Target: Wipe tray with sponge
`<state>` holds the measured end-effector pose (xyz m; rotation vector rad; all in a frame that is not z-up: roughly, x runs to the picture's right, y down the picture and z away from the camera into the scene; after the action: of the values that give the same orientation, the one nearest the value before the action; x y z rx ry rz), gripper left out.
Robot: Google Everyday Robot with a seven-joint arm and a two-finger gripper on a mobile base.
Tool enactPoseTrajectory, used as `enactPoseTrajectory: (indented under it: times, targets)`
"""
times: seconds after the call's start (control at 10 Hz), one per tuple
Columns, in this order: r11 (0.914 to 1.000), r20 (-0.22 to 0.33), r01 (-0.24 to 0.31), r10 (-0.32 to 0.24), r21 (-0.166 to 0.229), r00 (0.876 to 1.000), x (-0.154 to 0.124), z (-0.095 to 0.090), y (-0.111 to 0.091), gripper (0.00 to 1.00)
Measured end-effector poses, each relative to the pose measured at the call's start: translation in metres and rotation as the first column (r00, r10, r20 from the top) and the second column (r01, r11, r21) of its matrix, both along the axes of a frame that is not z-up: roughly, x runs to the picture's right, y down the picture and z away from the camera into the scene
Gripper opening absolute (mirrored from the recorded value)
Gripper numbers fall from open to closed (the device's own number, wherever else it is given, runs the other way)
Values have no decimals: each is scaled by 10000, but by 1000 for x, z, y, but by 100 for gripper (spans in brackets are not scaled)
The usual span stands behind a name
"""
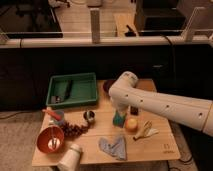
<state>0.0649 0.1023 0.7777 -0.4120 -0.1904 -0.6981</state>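
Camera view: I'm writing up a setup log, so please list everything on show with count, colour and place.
table: one, light wood, centre
tray: one, green, table's back left
sponge: one, teal, table centre, under the hand
orange fruit: one, orange, beside sponge
banana peel: one, yellowish, right of fruit
cloth: one, grey-blue, front centre
bowl: one, red, front left
grapes: one bunch, dark red, beside bowl
cup: one, white, lying at front edge
arm: one, white, reaching from the right
hand: one, colour unclear, above the sponge
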Motion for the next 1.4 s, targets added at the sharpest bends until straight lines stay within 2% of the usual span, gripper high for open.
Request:
enactPoseTrajectory:
  times: [0.1, 0.4, 0.5, 0.6, 1.4]
  targets:
    - [9999, 99, 124, -125, 18, 9999, -4, 1, 1, 78]
    - [9988, 342, 487, -488, 41, 9982, -12, 7, -7, 73]
    - [9979, 412, 642, -641, -8, 9971, -13, 12, -3, 79]
    - [9974, 476, 727, -725, -15, 9962, -13, 14, -2, 80]
    - [9892, 1066, 1444, -1409, -259, 9843, -21, 40, 6, 80]
